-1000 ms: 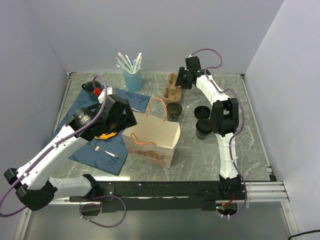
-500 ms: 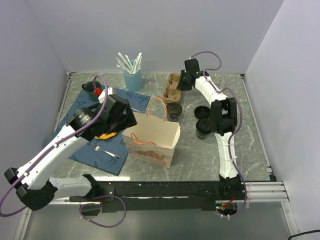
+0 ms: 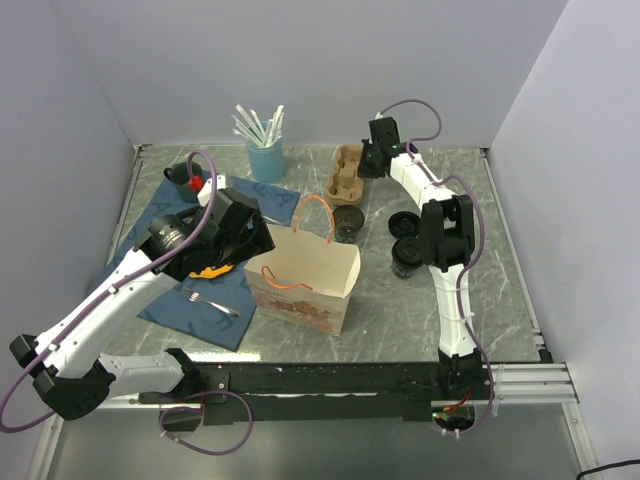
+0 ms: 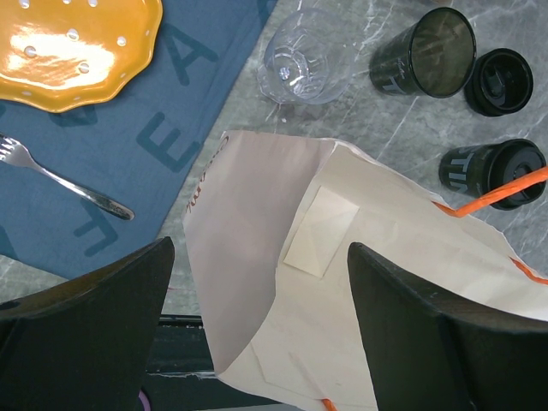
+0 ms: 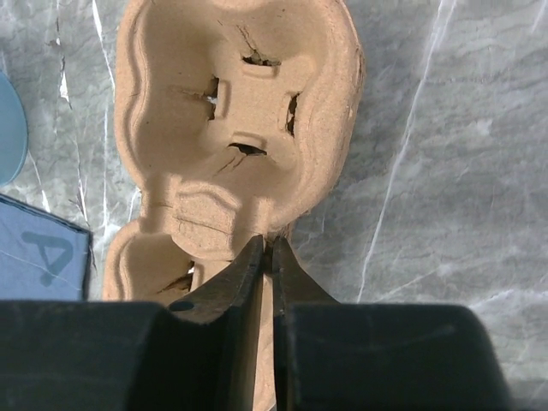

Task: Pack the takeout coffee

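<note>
nearby, right of the paper bag (image 3: pixel 305 275), stands the takeout coffee (image 3: pixel 407 257): black, tapered, lidded. left tool (image 4: pixel 261 248) spread wide over the bag, empty; right tool (image 5: pixel 267 244) pinched on the edge of the cup carrier (image 5: pixel 240 103).

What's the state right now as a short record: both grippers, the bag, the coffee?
left gripper: open, above the mouth of the paper bag
right gripper: shut on the rim of the cup carrier
paper bag: standing on the table, mouth open
takeout coffee: lid on, on the table outside the bag, not yet packed
</note>
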You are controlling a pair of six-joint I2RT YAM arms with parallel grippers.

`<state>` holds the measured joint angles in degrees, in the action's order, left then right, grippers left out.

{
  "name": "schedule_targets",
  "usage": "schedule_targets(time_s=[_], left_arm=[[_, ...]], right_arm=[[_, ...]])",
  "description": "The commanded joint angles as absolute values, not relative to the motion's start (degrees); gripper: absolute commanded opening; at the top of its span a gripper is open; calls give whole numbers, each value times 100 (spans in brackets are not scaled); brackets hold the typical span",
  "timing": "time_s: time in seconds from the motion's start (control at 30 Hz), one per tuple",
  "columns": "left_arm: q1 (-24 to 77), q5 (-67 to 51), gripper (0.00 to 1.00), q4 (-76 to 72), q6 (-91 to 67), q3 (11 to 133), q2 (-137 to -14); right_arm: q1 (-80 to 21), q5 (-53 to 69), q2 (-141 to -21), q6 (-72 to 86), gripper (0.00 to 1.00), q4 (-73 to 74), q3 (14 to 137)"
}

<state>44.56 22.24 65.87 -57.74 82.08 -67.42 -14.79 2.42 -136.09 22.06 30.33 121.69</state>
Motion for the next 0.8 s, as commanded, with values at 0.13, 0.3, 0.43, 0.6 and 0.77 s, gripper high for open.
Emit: schedule_targets(time_s=[0.13,0.3,0.43,0.6,0.77], left_arm=[[4438,2171,89,6557,-5678,8394,-6855],[4438,2180,89,6557,-5695,8385,-6864],[4438,2188,89,6557,-5713,8385,-6856],[4438,2197,89,6565,-5730,8376,-6864],[4438,2206,89,6548,-5730,8376,-6864]], right_arm=[[-1371,254,-13140,1986,3,2383,11910],[-1362,378,-13034,2004,0,2180,11856],[-1354,457,-12920,2021,0,2057,11778],[-1336,580,-12788,2021,0,1767,11672],[-1301,642,-12709,2048,0,1600,11567]])
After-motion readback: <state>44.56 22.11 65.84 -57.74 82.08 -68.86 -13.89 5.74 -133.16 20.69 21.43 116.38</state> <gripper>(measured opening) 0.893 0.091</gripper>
